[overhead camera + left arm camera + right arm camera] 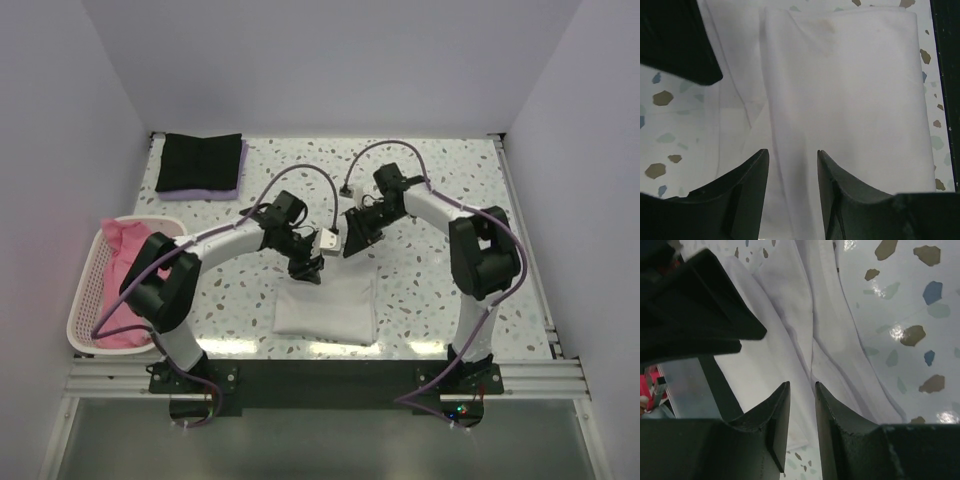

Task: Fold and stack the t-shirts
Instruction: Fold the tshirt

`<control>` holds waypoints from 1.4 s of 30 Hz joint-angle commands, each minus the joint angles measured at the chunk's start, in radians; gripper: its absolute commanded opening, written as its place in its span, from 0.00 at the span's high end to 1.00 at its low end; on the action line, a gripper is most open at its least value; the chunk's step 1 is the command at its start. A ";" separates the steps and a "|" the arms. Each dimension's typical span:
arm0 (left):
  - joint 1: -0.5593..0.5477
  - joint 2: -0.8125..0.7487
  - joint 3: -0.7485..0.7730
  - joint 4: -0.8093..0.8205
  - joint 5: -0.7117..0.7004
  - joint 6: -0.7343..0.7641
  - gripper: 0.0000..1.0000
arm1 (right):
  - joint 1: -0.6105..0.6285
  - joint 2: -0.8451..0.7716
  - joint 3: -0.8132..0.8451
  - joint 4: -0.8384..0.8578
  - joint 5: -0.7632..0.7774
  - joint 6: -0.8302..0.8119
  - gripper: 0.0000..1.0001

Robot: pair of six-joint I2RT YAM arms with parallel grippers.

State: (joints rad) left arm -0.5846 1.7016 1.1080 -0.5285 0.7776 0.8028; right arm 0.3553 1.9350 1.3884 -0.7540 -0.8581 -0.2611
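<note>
Two pincers hang above the folded white t-shirt [325, 308], which lies flat by the middle of the surface's [440, 180] near edge. The left pincer [792, 154] stands with jaws apart, grasping nothing. The right pincer [802, 386] shows a narrower gap and is likewise released. A folded black t-shirt [200, 162] lies on a lavender t-shirt [200, 195] in the far left corner. Pink t-shirts [125, 250] sit in the basket [85, 300] at the left edge.
</note>
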 commanded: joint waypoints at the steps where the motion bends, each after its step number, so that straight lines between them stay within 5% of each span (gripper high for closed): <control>1: -0.044 0.053 0.030 0.045 -0.023 -0.017 0.51 | 0.054 0.027 0.060 0.074 -0.019 0.108 0.70; 21: -0.072 0.124 0.026 0.068 -0.107 -0.036 0.48 | 0.108 0.254 0.104 0.094 0.042 0.054 0.74; 24: -0.072 0.141 0.041 0.027 -0.071 -0.019 0.55 | 0.108 0.257 0.101 0.090 0.047 0.045 0.75; 32: -0.078 0.080 0.030 0.033 -0.058 0.007 0.98 | 0.108 0.278 0.098 0.076 0.051 0.016 0.75; 42: -0.123 -0.019 0.006 0.136 -0.182 0.050 1.00 | 0.106 0.292 0.092 0.065 0.028 -0.013 0.76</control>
State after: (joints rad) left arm -0.7033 1.7157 1.1145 -0.4568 0.6369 0.8101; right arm 0.4603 2.1880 1.4757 -0.6918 -0.8757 -0.2218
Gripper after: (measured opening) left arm 0.021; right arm 0.243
